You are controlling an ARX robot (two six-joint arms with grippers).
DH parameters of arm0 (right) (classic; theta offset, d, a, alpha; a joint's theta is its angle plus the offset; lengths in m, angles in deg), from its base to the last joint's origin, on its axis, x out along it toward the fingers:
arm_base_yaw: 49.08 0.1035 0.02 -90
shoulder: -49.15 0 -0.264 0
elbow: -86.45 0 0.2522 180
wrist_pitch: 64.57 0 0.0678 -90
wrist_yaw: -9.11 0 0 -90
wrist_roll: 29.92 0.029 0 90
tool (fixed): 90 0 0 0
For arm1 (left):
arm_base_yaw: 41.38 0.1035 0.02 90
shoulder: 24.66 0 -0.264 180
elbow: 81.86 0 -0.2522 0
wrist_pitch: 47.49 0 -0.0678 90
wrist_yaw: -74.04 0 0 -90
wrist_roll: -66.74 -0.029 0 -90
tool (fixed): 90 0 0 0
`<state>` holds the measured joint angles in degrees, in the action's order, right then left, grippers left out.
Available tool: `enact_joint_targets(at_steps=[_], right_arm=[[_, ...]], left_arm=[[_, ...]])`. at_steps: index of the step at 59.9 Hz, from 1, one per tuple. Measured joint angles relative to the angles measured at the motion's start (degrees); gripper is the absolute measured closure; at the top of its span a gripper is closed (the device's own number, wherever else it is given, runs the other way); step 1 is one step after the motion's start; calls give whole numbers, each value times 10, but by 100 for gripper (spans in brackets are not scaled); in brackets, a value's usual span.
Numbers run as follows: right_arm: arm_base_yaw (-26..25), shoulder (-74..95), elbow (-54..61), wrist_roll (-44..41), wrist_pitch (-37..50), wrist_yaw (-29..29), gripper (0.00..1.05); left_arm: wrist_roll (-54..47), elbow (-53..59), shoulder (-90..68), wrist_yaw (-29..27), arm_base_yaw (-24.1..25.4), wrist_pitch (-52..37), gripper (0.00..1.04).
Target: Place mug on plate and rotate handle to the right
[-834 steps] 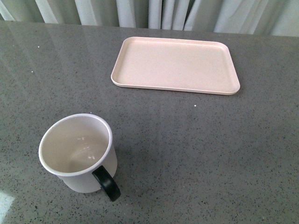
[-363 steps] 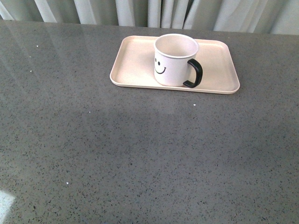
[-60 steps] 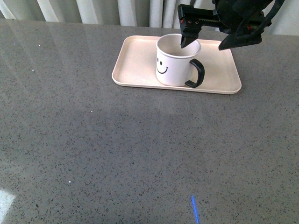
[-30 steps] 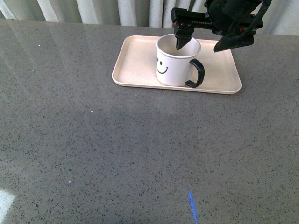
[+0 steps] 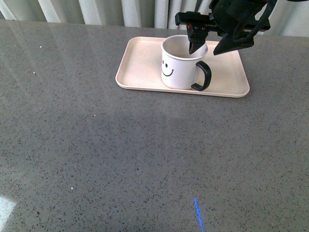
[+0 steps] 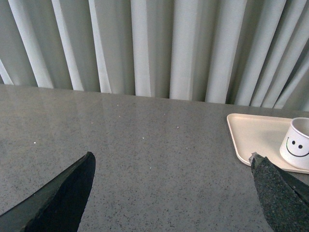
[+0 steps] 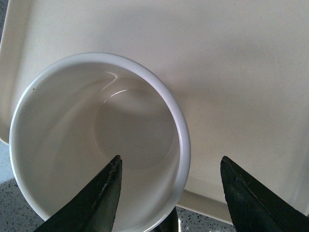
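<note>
**Mug on plate, right jaws straddle its wall**

Front: the mug (image 5: 181,65) stands upright on the plate (image 5: 140,83), mid-length, close to the plate's near edge. The handle (image 5: 204,76) points right, slightly nearward. The right gripper (image 5: 208,47) is spread, one finger inside the mug, the other outside on the handle side. Risk: the outer finger clips the handle, or an off-centre pinch drags the mug over the near rim (it's low, so little stops it).

Left wrist: the left gripper (image 6: 171,159) is spread and empty over the grey surface (image 6: 145,145), well apart from the plate.

Right wrist: the mug is empty. The plate holds only the mug.
</note>
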<state>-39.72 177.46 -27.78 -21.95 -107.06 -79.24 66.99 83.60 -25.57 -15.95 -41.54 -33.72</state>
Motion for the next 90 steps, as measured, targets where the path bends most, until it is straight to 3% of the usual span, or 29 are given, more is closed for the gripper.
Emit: enact_joint_targets(at_steps=[9,23,52,71,90], right_arm=[[1,5,-7,0,-11,-4,73],[2,11,-23,3,-20,-6,103],[-8,-19,-33,-23,-57,22,103],[-60,-25,-126,-194,-155,108,103],[-80,47,-176,-286,-203,156,103]], left_arm=[[0,0,0,0,0,0,9],[0,0,0,0,0,0,9],[0,0,0,0,0,0,9],[0,0,0,0,0,0,9],[0,0,0,0,0,0,9]])
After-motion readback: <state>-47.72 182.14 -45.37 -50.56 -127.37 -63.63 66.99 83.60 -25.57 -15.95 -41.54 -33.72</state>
